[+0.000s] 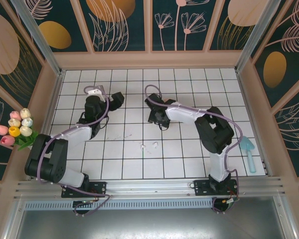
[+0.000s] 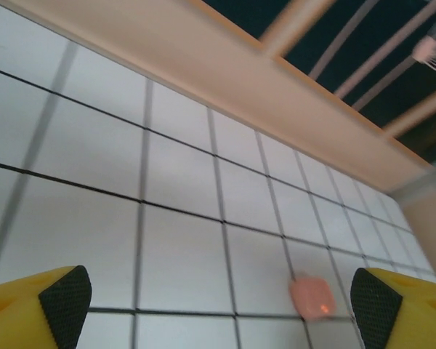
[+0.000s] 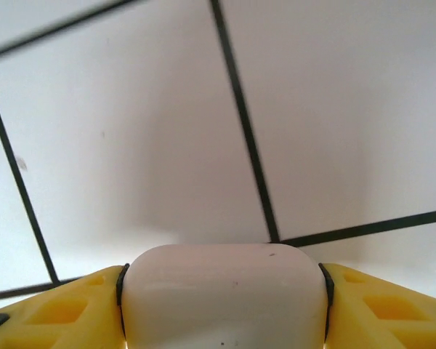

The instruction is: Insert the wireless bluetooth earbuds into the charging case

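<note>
R gripper [image 3: 221, 320]: jaws clamped on white charging case [image 3: 221, 280], pads touching both its sides. Case is plain and rounded, w/ a tiny dark speck on top. Tiled table [image 3: 131, 145] lies just beyond the jaws.

L gripper [image 2: 218, 309]: jaws wide apart, holding nothing. Blurred salmon-pink item [image 2: 312, 298] sits on tiles btwn them, close to one pad; can't tell if case or earbud.

Top view: two white earbuds [image 1: 153, 145] lie loose, base-ward of R jaws, apart from both grippers. Blue tool [image 1: 248, 152] & fake tulips [image 1: 17, 127] are well apart from either jaws.
</note>
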`<state>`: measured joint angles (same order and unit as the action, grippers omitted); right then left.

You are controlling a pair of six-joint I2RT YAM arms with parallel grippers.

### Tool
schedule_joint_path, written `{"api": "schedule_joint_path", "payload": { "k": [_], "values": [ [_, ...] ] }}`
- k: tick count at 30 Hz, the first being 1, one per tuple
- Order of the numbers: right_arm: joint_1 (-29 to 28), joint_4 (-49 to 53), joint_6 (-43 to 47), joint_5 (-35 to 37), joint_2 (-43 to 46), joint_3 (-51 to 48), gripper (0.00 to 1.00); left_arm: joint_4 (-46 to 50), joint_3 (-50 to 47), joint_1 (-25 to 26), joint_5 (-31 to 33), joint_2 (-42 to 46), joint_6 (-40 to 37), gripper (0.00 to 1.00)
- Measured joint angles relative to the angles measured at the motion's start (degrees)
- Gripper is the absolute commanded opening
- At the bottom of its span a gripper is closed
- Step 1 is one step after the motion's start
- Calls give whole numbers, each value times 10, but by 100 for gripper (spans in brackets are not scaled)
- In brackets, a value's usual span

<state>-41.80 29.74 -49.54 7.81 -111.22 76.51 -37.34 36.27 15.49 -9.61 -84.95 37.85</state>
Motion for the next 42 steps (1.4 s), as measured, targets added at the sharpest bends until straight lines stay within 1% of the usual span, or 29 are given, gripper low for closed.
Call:
{"api": "schedule_joint_path", "payload": {
  "k": [3, 7, 12, 14, 19, 25, 30, 36, 42],
  "values": [
    [18, -26, -31, -12, 29, -13, 50, -64, -14, 0, -102, -30, 8, 88],
    [39, -65, -71, -32, 57, -19, 49, -137, -14, 3, -207, -73, 25, 87],
    [61, -109, -116, -54, 68, -19, 49, -197, -18, 18, -278, -107, 34, 85],
    [67, -125, -135, -65, 68, -19, 49, -214, -19, 29, -296, -122, 34, 81],
    [70, -162, -174, -95, 68, -19, 49, -243, -17, 52, -318, -174, 39, 72],
    [70, -200, -212, -126, 68, -19, 49, -272, -10, 70, -317, -213, 46, 70],
    [70, -215, -231, -141, 68, -19, 48, -310, -8, 80, -292, -214, 49, 67],
    [70, -229, -246, -154, 68, -19, 48, -341, 6, 89, -255, -231, 50, 60],
    [69, -243, -252, -164, 68, -19, 47, -346, 28, 90, -240, -248, 50, 59]
  ]
}}
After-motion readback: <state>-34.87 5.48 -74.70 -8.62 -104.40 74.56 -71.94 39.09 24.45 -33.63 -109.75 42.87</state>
